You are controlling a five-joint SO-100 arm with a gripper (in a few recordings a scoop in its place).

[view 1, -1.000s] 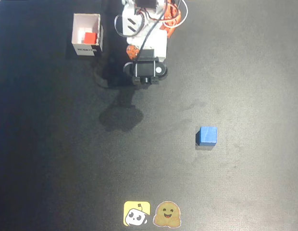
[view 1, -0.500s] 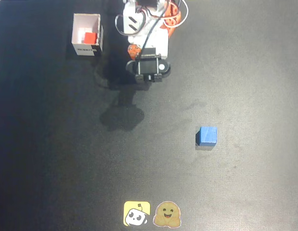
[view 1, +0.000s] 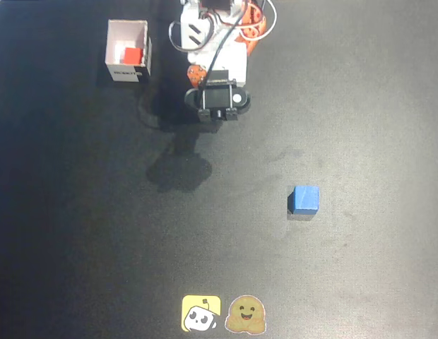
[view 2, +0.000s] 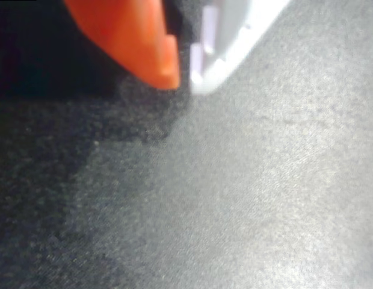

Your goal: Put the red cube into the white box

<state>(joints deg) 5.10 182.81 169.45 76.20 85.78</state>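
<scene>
The red cube (view 1: pixel 132 54) sits inside the white box (view 1: pixel 111 48), which stands on the black tabletop (view 1: pixel 360 106) at the upper left of the overhead view, its dark label facing the lower edge of the picture. By that placement the task looks done: the cube is within the walls, close to the box's right side, and nothing grips it. The tool (view 2: pixel 185 77) shows in the wrist view as an orange finger (view 2: pixel 138 42) and a white finger (view 2: pixel 234 30) whose tips stand very near each other with only a thin dark gap between them, so it is narrow, almost closed, and carries nothing; below them lies only bare tabletop. In the overhead view the arm (view 1: pixel 217 78) is folded back near its base at the top centre, to the right of the box and apart from it. The relation that matters now is that the cube lies to the left of the tool, behind the box's right wall, so no further reach toward it seems called for. A blue cube (view 1: pixel 304 199) rests well apart, lower right, untouched, and two small stickers (view 1: pixel 222 313) lie at the bottom edge.
</scene>
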